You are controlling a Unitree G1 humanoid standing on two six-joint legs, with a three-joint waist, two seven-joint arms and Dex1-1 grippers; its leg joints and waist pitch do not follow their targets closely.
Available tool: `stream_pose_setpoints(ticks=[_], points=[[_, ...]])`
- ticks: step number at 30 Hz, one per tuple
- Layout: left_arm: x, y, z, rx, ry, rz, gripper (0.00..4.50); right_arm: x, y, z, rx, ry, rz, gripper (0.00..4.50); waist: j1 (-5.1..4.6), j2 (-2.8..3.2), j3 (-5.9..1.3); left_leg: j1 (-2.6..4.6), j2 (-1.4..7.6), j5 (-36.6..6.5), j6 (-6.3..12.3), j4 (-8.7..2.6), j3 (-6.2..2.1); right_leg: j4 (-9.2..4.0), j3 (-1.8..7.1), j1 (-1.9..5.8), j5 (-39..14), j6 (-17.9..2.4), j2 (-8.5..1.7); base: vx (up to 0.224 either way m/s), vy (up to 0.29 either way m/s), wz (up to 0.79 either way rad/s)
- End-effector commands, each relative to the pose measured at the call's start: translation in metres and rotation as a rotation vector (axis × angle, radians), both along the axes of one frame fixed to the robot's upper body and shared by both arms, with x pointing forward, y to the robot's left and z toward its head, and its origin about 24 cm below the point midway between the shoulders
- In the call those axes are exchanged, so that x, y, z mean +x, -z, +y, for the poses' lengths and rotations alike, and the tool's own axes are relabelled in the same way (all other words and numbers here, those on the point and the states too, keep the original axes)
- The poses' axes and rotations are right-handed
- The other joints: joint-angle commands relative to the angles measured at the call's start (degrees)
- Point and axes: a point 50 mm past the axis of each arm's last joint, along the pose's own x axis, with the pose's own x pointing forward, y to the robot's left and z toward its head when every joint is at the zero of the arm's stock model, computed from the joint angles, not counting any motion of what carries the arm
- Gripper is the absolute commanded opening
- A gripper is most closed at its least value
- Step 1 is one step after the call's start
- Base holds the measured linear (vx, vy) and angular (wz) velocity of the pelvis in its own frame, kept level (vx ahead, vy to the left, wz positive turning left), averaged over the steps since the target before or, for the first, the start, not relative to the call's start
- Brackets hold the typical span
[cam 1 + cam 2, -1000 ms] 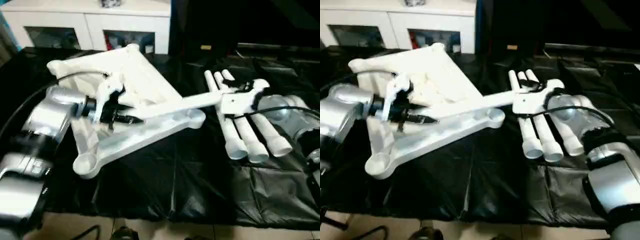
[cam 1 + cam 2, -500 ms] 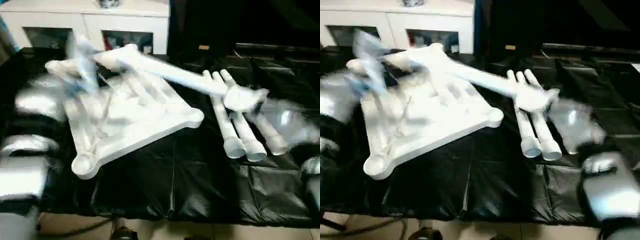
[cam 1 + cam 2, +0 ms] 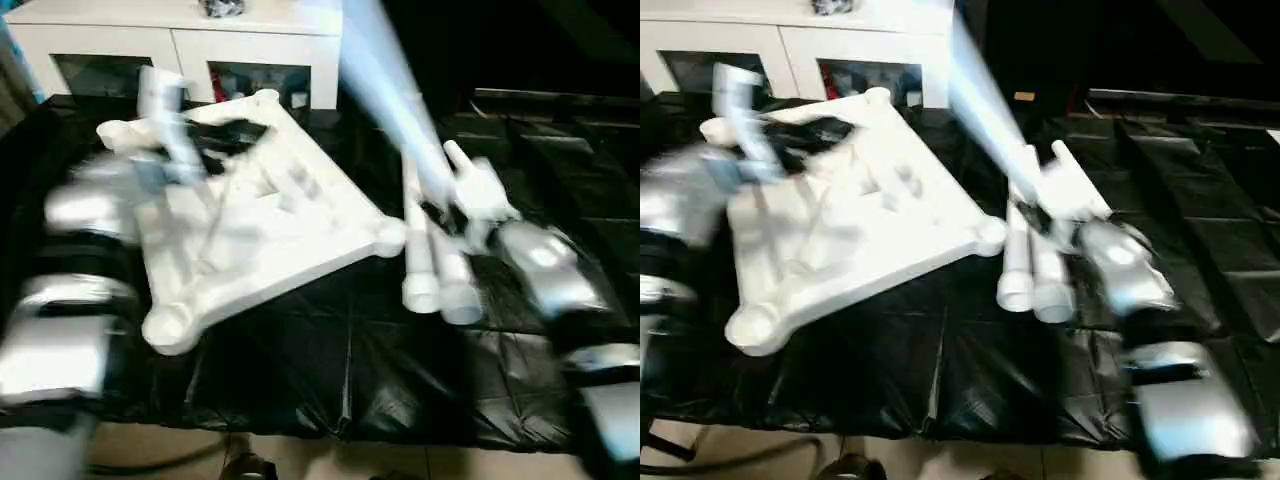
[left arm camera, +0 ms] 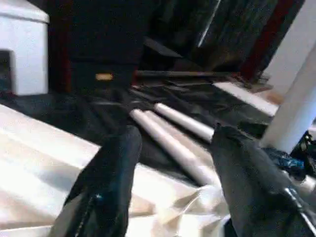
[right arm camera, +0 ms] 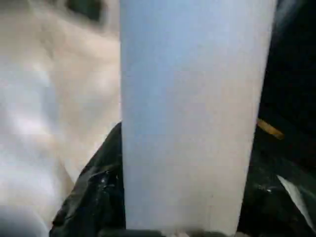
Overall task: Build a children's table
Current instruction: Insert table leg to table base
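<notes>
White plastic fills the head views: the tabletop (image 3: 250,225) lies underside up on the black sheet (image 3: 350,360), ribs showing, a round socket at each corner. The right pincer (image 3: 455,205) sits just beyond the tabletop's near-right corner socket (image 3: 388,235) and is closed around one leg (image 3: 385,80), which slants up and away from it toward the white cabinet (image 3: 180,40). Directly below that pincer the remaining legs (image 3: 435,270) lie side by side on the sheet, open ends toward the robot. The left pincer (image 3: 805,135) hovers over the tabletop's far-left part, well apart from the leg.

From the left wrist, two black fingers (image 4: 111,182) stand clearly apart with nothing between them — an empty, fairly wide gap. Past them lies the pale tabletop surface (image 4: 44,163), and farther off the spare legs (image 4: 173,138) on the sheet.

From the right wrist, the held leg (image 5: 192,113) rises straight out between the fingers, blocking most of what lies behind; the tabletop is a pale blur beside it.

By my reading the step in hand is carrying the first leg to a socket — none is fitted yet. The next move calls for bringing the leg upright, centring its end over a corner socket and pressing it down, with the free pincer bracing the tabletop against sliding.
</notes>
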Motion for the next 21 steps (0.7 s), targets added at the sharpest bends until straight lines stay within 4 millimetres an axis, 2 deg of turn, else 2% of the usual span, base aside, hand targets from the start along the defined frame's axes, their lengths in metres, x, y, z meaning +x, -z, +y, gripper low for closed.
stream_pose_setpoints(ticks=[1,3,5,6,7,8,9,11,13,14,15,16,19,21], points=[[-0.002,-0.002,-0.004,-0.024,0.000,-0.006,2.98,0.000,-0.013,-0.002,0.109,-0.026,0.012,1.85,0.75,-0.56,-5.21,1.60,2.41,-7.37,4.65,-3.45,-1.11,-3.39,1.99,3.04,-1.27,-17.35,-4.51,0.000,0.000,0.00],[-0.005,-0.002,-0.014,-0.046,0.032,-0.019,3.07,-0.001,-0.019,0.001,0.160,-0.058,0.022,1.85,0.92,-0.70,-5.14,1.62,2.37,-7.57,4.30,-3.56,-1.09,-3.57,2.08,3.14,-2.14,-17.01,-4.53,0.000,0.000,0.00],[-0.006,-0.003,-0.020,-0.057,0.050,-0.027,3.18,-0.002,-0.022,0.003,0.188,-0.076,0.030,1.85,1.17,-0.50,-5.10,1.77,2.39,-8.04,3.55,-3.63,-1.14,-3.79,2.12,2.91,-3.82,-16.36,-4.60,0.000,0.000,0.00],[-0.008,-0.006,-0.031,-0.088,0.085,-0.039,3.18,-0.005,-0.025,0.007,0.216,-0.139,0.072,1.85,1.26,-0.62,-5.02,1.83,2.30,-8.51,3.23,-3.73,-1.11,-3.90,2.09,3.04,-4.50,-15.97,-4.37,0.000,0.000,0.00],[-0.014,-0.014,-0.053,-0.183,0.175,-0.041,3.32,-0.017,-0.024,0.015,0.253,-0.283,0.196,1.85,1.56,-0.55,-4.91,1.94,2.45,-8.50,3.27,-3.80,-1.05,-3.88,2.10,3.12,-4.17,-16.06,-4.24,0.000,0.000,0.00],[-0.014,-0.014,-0.053,-0.183,0.175,-0.041,3.32,-0.017,-0.024,0.015,0.253,-0.283,0.196,1.85,1.56,-0.55,-4.91,1.94,2.45,-8.50,3.27,-3.80,-1.05,-3.88,2.10,3.12,-4.17,-16.06,-4.24,0.000,0.000,0.00],[-0.017,-0.018,-0.059,-0.220,0.216,-0.041,3.49,-0.022,-0.023,0.017,0.262,-0.333,0.236,1.85,2.43,-0.37,-5.13,1.89,2.76,-7.74,3.80,-3.68,-1.16,-3.63,2.06,2.90,-2.79,-16.50,-4.50,0.000,0.000,0.00],[-0.020,-0.018,-0.065,-0.229,0.258,-0.027,3.54,-0.026,-0.025,0.019,0.309,-0.371,0.267,1.85,2.53,-0.63,-5.00,1.65,2.47,-8.54,2.89,-3.79,-1.11,-4.00,2.11,2.99,-5.11,-15.39,-4.71,0.000,0.000,0.00],[-0.022,-0.018,-0.069,-0.232,0.283,-0.016,3.84,-0.030,-0.026,0.021,0.342,-0.397,0.288,1.85,2.54,-0.67,-4.97,1.67,2.40,-8.70,2.48,-3.83,-1.18,-4.13,2.16,2.98,-6.58,-14.68,-4.72,0.000,0.000,0.00],[-0.022,-0.018,-0.073,-0.227,0.290,-0.008,3.90,-0.033,-0.028,0.023,0.375,-0.428,0.304,1.85,2.48,-0.47,-4.93,1.70,2.37,-8.93,1.94,-3.88,-1.26,-4.29,2.19,2.91,-7.93,-14.02,-4.73,0.000,0.000,0.00],[-0.023,-0.017,-0.077,-0.229,0.295,0.002,4.02,-0.038,-0.030,0.024,0.406,-0.459,0.319,1.85,2.46,-0.58,-4.83,1.70,2.38,-9.24,1.53,-3.99,-1.28,-4.55,2.24,2.91,-8.83,-13.35,-4.72,0.000,0.000,0.00],[-0.023,-0.018,-0.081,-0.229,0.286,0.007,4.15,-0.041,-0.032,0.025,0.421,-0.477,0.328,1.85,2.45,-0.26,-4.95,1.77,2.40,-9.27,1.12,-3.98,-1.41,-4.46,2.23,2.82,-9.05,-13.07,-4.80,0.000,0.000,0.00],[-0.030,-0.023,-0.095,-0.242,0.326,-0.002,4.34,-0.051,-0.034,0.028,0.414,-0.517,0.373,1.85,2.37,-0.47,-4.92,1.67,2.51,-9.05,0.61,-4.15,-1.51,-4.46,2.24,2.91,-7.87,-12.88,-4.79,0.000,0.000,0.00],[-0.032,-0.024,-0.097,-0.247,0.336,-0.001,4.44,-0.052,-0.034,0.028,0.410,-0.521,0.384,1.85,2.34,-0.53,-5.00,1.65,2.38,-8.58,0.37,-4.12,-1.50,-4.44,2.22,2.98,-7.73,-12.58,-4.77,0.000,0.000,0.00]])
